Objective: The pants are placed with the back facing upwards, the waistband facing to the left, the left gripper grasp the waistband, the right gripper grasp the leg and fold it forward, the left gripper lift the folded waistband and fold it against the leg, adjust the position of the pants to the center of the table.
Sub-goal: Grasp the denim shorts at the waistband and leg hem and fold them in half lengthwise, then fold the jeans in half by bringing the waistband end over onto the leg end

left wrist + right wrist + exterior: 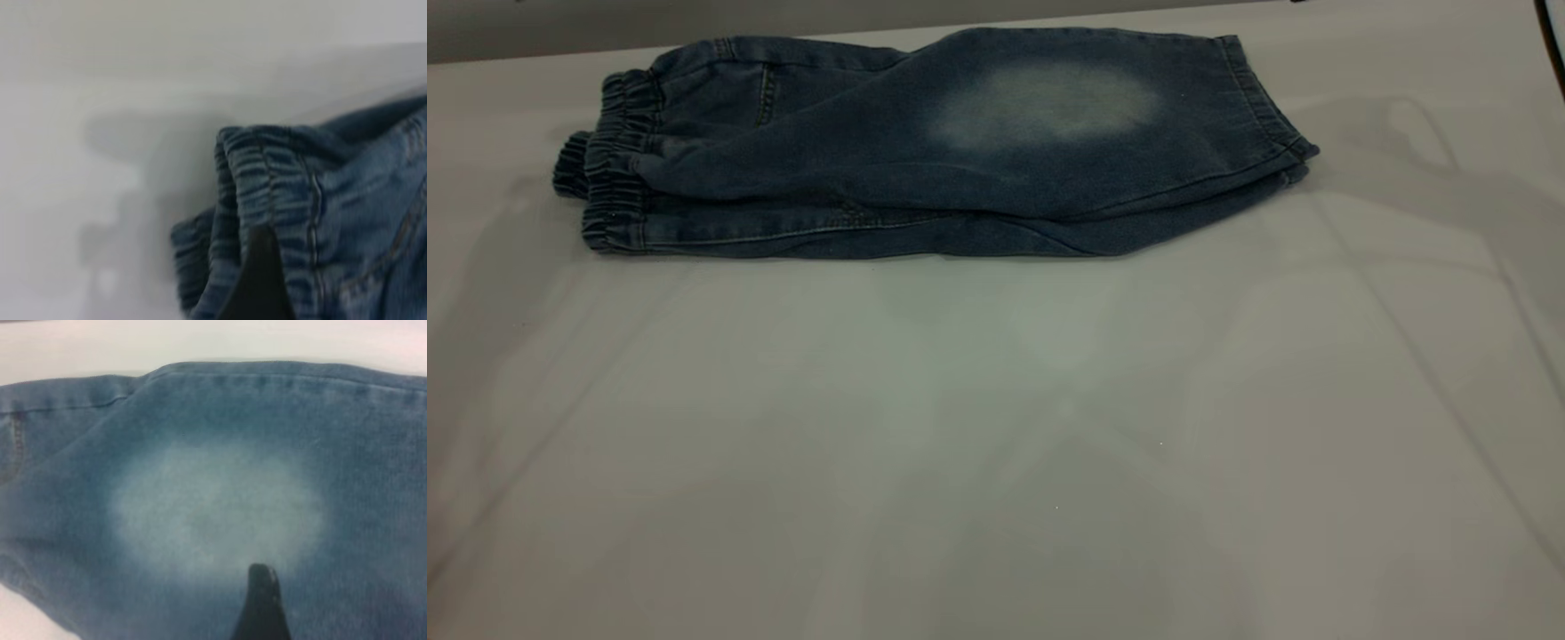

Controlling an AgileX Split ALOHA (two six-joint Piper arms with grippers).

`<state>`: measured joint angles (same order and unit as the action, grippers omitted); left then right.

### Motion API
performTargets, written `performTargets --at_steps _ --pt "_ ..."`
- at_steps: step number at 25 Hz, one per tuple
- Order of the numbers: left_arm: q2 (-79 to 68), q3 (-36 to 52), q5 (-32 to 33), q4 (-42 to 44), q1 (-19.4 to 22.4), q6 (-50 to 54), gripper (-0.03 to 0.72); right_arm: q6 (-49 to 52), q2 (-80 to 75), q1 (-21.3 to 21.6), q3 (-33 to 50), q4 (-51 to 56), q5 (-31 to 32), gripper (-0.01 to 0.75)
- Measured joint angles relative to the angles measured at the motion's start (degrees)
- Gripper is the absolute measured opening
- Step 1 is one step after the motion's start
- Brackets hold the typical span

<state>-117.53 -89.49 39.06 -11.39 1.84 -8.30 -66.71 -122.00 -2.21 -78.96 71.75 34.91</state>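
The pants (925, 169) lie folded lengthwise near the table's (996, 444) far edge. Their gathered waistband (618, 169) points left, and the leg (1049, 107) with the pale faded patch lies on top. Neither gripper shows in the exterior view. In the left wrist view a black part of the left gripper (260, 280) stands in front of the waistband (267, 187); contact cannot be told. In the right wrist view a black tip of the right gripper (261, 603) sits in front of the leg's faded patch (213, 513).
The white table stretches wide in front of the pants, crossed by faint arm shadows. Its far edge (516, 55) runs just behind the pants. A thin dark part (1554, 44) shows at the top right corner.
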Motion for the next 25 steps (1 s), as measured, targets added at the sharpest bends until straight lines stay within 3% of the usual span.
performTargets --at_steps 6,11,25 --pt "-0.7 0.94 6.14 4.35 1.81 1.6 0.549 9.25 0.35 -3.48 -0.91 -9.78 0.13 0.485" --pt "-2.21 1.31 4.89 5.38 3.31 1.74 0.549 10.43 0.32 -5.31 -0.91 -11.09 -0.32 0.485" --pt "-12.53 1.42 -1.1 -1.47 3.22 0.67 0.549 12.71 0.32 -5.33 -0.91 -12.41 -0.11 0.485"
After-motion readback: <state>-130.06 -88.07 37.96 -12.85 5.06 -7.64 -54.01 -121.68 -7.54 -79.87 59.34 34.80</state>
